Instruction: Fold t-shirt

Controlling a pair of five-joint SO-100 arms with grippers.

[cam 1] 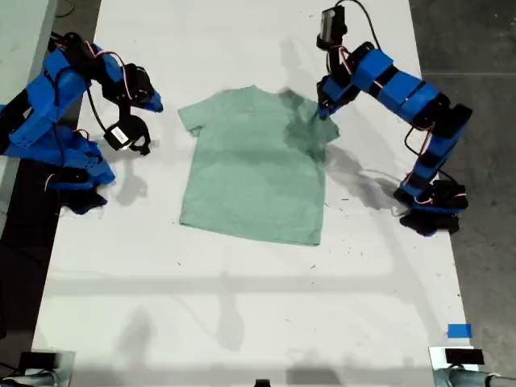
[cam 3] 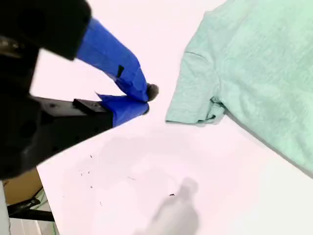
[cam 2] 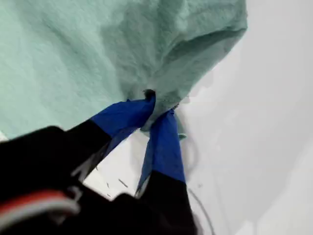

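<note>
The pale mint-green t-shirt [cam 1: 254, 169] lies flat, front up, in the middle of the white table [cam 1: 242, 306], collar toward the far edge. My first gripper [cam 1: 324, 109] reaches in from the exterior view's right and is shut on the t-shirt [cam 2: 73, 58] at its sleeve. There the cloth bunches between the blue fingertips [cam 2: 164, 127] of my first gripper [cam 2: 156, 105]. My second gripper [cam 1: 155, 105] hovers on the exterior view's left, a short way off the other sleeve. In the second wrist view my second gripper [cam 3: 144, 100] is shut on nothing, apart from the t-shirt [cam 3: 264, 73].
A blue tape square [cam 1: 458, 330] marks the near corner of the table at the exterior view's right. Dark floor [cam 1: 476, 48] runs along that side. Both arm bases [cam 1: 431, 205] [cam 1: 76, 173] stand at the table's side edges. Small clamps sit at the near corners.
</note>
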